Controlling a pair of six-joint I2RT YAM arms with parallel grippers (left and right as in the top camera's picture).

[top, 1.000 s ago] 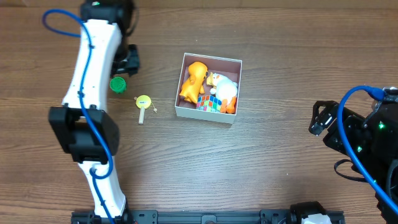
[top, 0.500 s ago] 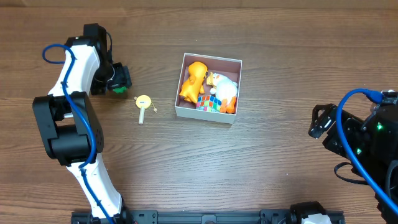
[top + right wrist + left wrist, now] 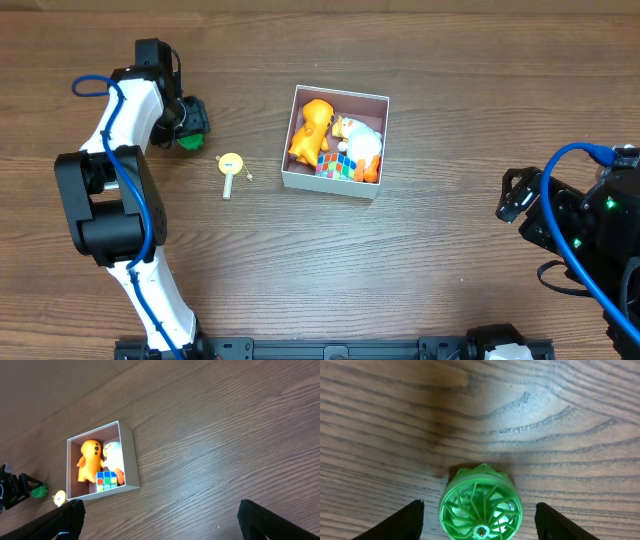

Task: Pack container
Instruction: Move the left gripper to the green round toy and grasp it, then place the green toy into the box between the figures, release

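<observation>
Container (image 3: 328, 186), a square shallow box with thin white walls, lies open-topped just toward 12 o'clock of the middle of the wood-grain table (image 3: 450, 80), presumably central so either arm can reach it. Inside lie a glossy orange figure (image 3: 312, 130) at its 9 o'clock side, a white-and-orange figure (image 3: 360, 140) at 3 o'clock and a multicoloured puzzle cube (image 3: 337, 163) at 6 o'clock. Outside, at 9 o'clock, lies a yellow disc on a short stick (image 3: 231, 166); farther the same way a green spoked plastic wheel (image 3: 481, 507) rests flat. The left gripper (image 3: 480, 521) straddles this wheel with jaws apart and clear of its rim, seemingly lined up for a pinch. The right gripper (image 3: 165, 527), at 4 o'clock and well apart, is spread wide and empty.
</observation>
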